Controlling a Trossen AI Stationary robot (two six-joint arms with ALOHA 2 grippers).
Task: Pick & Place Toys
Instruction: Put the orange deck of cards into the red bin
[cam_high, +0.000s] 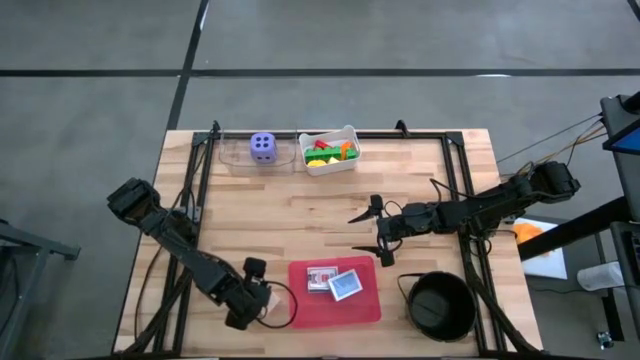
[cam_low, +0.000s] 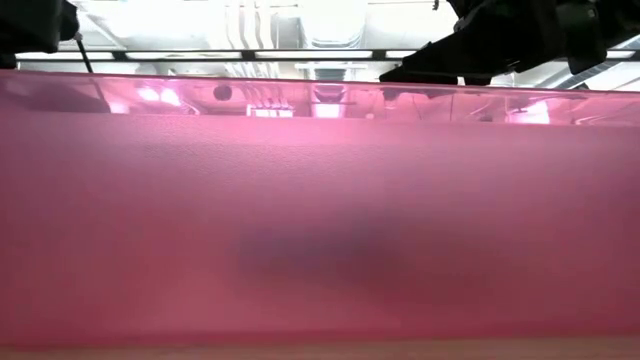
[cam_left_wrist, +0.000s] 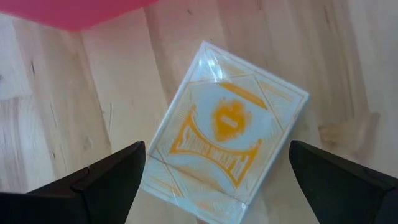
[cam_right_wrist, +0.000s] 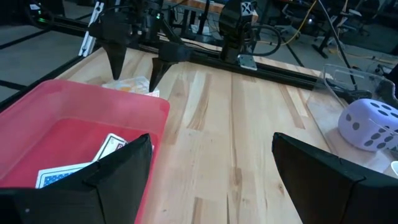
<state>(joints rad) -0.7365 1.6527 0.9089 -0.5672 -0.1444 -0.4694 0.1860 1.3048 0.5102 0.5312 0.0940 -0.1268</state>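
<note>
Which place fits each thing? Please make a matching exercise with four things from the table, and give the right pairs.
Things:
1. purple die
2. blue card
3. orange card
4. coloured blocks

Places:
A. in the white tub
B. on the bare wood, between the open fingers of the left gripper
C. in the pink tray
D. in the clear box beside the white tub

Pairs: 1-D, 2-C, 3-B, 4-A
</note>
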